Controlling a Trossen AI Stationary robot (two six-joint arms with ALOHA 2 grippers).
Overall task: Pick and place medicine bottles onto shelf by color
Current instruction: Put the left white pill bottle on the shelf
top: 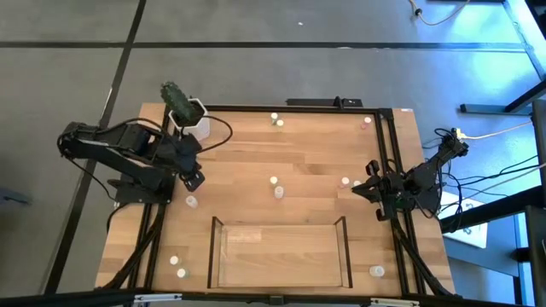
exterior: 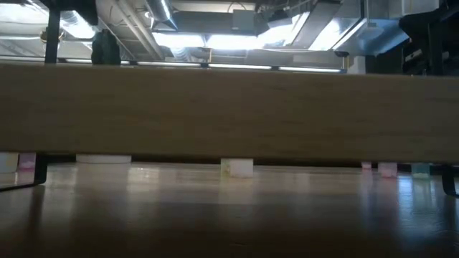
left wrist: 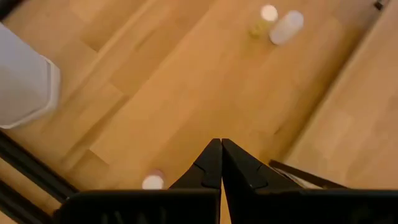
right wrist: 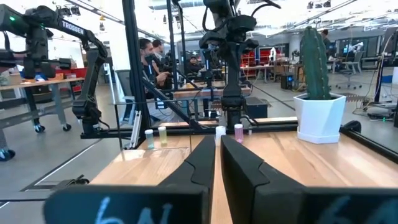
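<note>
The shelf [top: 279,254] lies at the near middle of the worktop [top: 307,153], and no bottle shows inside it. The bottles [top: 276,189] stand scattered on the bare wood: two near the centre, two at the far edge, a few beside the right rail, one at the near right corner, two at the near left corner, and one just beside the left gripper. The left gripper [top: 194,180] hangs over the left part of the worktop near the cactus pot [top: 189,118]; its jaws are fully closed and hold nothing. The right gripper [top: 359,189] waits at the right rail, jaws all but closed, nothing between them. People sit in the room beyond.
</note>
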